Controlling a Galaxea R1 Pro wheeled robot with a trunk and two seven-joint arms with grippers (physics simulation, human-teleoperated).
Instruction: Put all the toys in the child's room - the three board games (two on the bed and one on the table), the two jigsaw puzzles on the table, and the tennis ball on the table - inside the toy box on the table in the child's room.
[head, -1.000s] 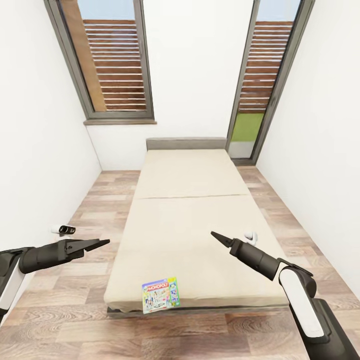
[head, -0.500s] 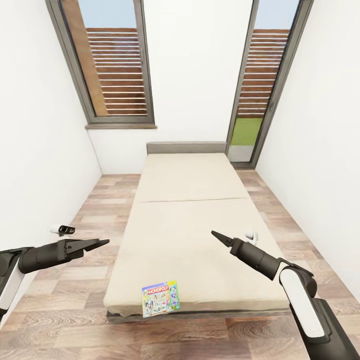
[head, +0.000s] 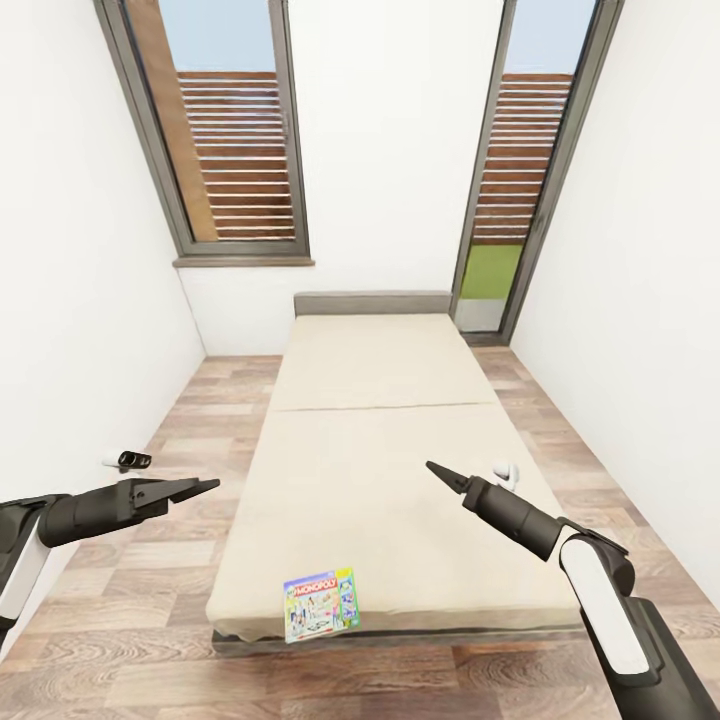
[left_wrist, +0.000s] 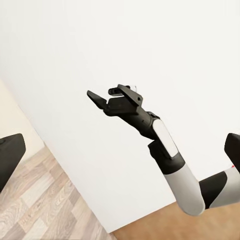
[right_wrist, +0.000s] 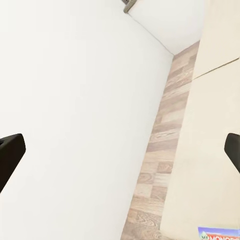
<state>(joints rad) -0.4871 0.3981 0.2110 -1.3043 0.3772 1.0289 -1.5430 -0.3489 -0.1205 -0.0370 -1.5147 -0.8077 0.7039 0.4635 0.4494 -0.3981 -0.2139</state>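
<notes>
We face the bed (head: 380, 470) lengthwise in the child's room, with both arms held out ahead and nothing between either pair of jaws. The left jaws (head: 205, 487) hang over the wood floor (head: 130, 560) beside the bed's left edge; their fingers taper to a point and seem parted only slightly in the head view, and since the left wrist view catches their tips far apart at its two edges, we judge them released and empty. The right jaws (head: 432, 468) point out over the mattress; the left wrist view catches them (left_wrist: 102, 97) from across the room with the fingers spread, so they too are released. The Monopoly board game (head: 320, 604) lies flat at the near edge of the bed, slightly askew, below and nearer to us than both jaws and roughly between them; its top edge also peeks into the right wrist view (right_wrist: 218, 233). We judge that the arms are held high and wide so they stay out of the way while we close in on the bed. The small white object (head: 505, 468) just beyond the right jaws is our right arm's own wrist camera. The small dark and white object (head: 128, 460) beyond the left jaws is our left arm's own wrist camera. The game is not yet picked up.
</notes>
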